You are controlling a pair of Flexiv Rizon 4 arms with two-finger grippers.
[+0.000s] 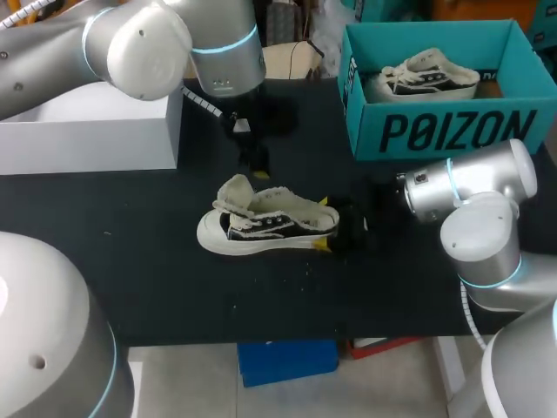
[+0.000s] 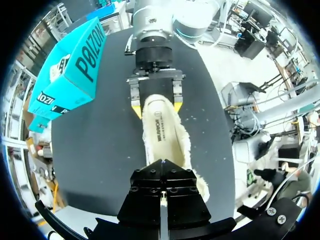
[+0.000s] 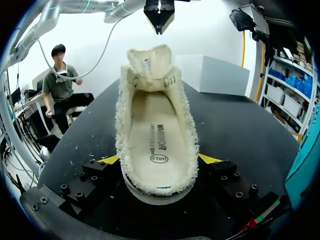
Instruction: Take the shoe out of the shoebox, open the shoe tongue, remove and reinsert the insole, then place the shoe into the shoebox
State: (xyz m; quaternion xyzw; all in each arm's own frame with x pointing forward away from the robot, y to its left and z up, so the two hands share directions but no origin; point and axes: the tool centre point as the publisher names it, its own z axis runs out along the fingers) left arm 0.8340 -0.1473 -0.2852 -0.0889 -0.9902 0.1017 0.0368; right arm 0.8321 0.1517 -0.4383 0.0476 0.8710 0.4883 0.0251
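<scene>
- Our right claw (image 1: pixel 329 232) pinches the heel of the cream fleece-lined sneaker (image 1: pixel 265 223), a yellow tip on either side; the shoe stands on its white sole on the black tabletop (image 1: pixel 174 279), outside the box
- Its cream insole (image 3: pixel 156 135) lies flat inside, and the tongue (image 3: pixel 150 62) stands up at the toe end
- Our left claw (image 3: pixel 159 22) hangs above the tongue, fingers pressed together on nothing
- Farther back, a white rectangular box (image 1: pixel 87 131) sits at the left and the teal cardboard shoebox (image 1: pixel 452 131) at the right, with a second similar sneaker (image 1: pixel 426 77) inside it

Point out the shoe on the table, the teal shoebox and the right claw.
shoe on the table (image 1: pixel 261 228): head view, its side panel.
teal shoebox (image 1: pixel 444 131): head view, front wall.
right claw (image 3: pixel 159 160): right wrist view, midway between its yellow tips.
</scene>
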